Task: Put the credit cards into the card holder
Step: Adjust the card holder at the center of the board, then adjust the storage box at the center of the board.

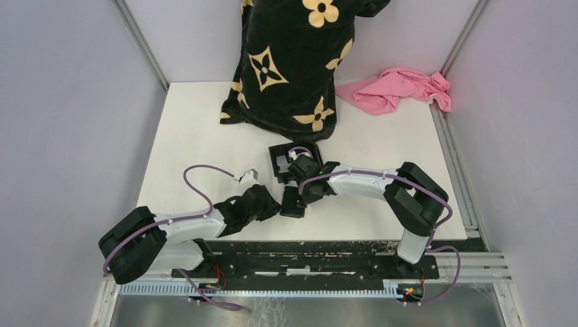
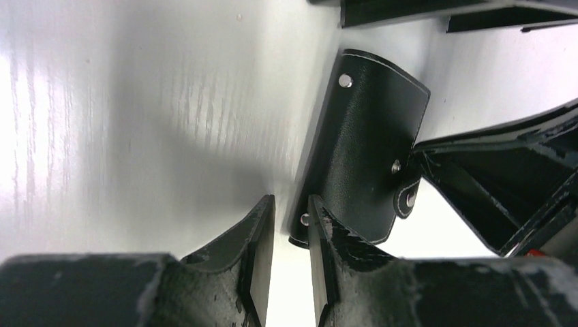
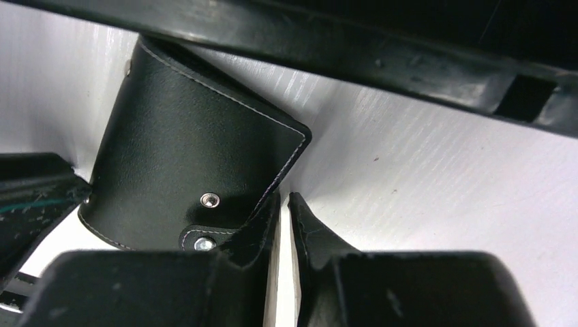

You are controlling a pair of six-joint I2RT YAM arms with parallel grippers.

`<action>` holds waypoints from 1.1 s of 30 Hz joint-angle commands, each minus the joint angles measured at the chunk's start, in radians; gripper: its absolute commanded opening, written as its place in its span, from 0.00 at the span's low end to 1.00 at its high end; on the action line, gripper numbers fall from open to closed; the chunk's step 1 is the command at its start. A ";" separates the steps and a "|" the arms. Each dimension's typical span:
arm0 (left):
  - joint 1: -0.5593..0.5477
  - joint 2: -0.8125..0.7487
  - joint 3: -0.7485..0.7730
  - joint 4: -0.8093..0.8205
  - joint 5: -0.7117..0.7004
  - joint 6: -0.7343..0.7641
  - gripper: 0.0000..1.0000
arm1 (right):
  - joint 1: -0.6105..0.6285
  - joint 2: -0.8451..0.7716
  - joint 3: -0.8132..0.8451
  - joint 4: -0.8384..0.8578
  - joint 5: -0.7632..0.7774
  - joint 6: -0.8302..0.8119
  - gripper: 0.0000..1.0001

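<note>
The card holder [image 1: 292,203] [image 2: 368,150] [image 3: 184,157] lies folded shut on the white table, black with stitched edges and metal snaps. My left gripper [image 1: 277,204] [image 2: 291,208] is at its left corner, jaws a little open with only table between them; the right fingertip [image 2: 320,221] overlaps the holder's corner. My right gripper [image 1: 305,195] [image 3: 283,197] comes from the other side, all but shut, with a thin empty slit. Its left fingertip [image 3: 266,214] rests at the holder's edge by the snap tab. The credit cards are out of view.
A shallow black tray [image 1: 276,151] [image 2: 409,10] [image 3: 341,48] sits just behind the holder, a pale patch inside it. A black cloth with tan flowers [image 1: 293,61] hangs at the back, a pink cloth [image 1: 399,88] lies at the back right. Walls close in both sides.
</note>
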 commanded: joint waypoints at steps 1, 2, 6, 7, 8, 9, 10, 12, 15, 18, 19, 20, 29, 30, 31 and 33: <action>-0.035 0.007 -0.012 -0.158 0.011 -0.041 0.33 | -0.003 0.014 0.029 0.021 0.060 -0.041 0.16; -0.037 0.005 -0.005 -0.175 0.005 -0.040 0.33 | -0.003 0.004 0.029 0.013 0.077 -0.049 0.18; -0.040 -0.015 0.052 -0.290 -0.062 -0.026 0.34 | -0.004 -0.053 0.024 -0.023 0.138 -0.090 0.24; -0.039 -0.020 0.078 -0.324 -0.088 -0.022 0.35 | -0.004 -0.069 0.026 -0.035 0.150 -0.100 0.26; -0.039 -0.024 0.100 -0.361 -0.114 -0.018 0.36 | -0.003 -0.084 0.031 -0.047 0.162 -0.110 0.28; -0.039 -0.027 0.127 -0.396 -0.145 -0.013 0.38 | -0.003 -0.101 0.035 -0.060 0.175 -0.122 0.30; -0.039 -0.026 0.153 -0.435 -0.175 -0.006 0.39 | -0.003 -0.118 0.039 -0.072 0.186 -0.135 0.32; -0.037 -0.020 0.211 -0.503 -0.231 0.004 0.44 | -0.003 -0.156 0.058 -0.107 0.210 -0.172 0.36; -0.037 -0.008 0.290 -0.574 -0.291 0.027 0.52 | -0.001 -0.224 0.091 -0.137 0.262 -0.239 0.42; -0.036 0.006 0.356 -0.610 -0.314 0.057 0.55 | -0.001 -0.300 0.071 -0.051 0.344 -0.327 0.45; -0.034 0.009 0.373 -0.622 -0.335 0.061 0.56 | -0.002 -0.317 0.053 0.008 0.387 -0.337 0.50; -0.030 0.010 0.384 -0.626 -0.345 0.066 0.57 | -0.003 -0.330 0.040 0.067 0.431 -0.336 0.57; 0.042 -0.065 0.344 -0.557 -0.289 0.114 0.99 | -0.080 -0.176 0.229 0.019 0.238 -0.493 0.94; 0.057 -0.093 0.318 -0.538 -0.266 0.111 0.99 | -0.081 -0.163 0.235 0.004 0.207 -0.518 0.94; 0.073 -0.109 0.302 -0.526 -0.257 0.108 0.99 | -0.082 -0.155 0.235 -0.001 0.167 -0.540 0.93; 0.104 -0.135 0.279 -0.510 -0.236 0.106 0.99 | -0.086 -0.147 0.219 -0.001 0.110 -0.584 0.89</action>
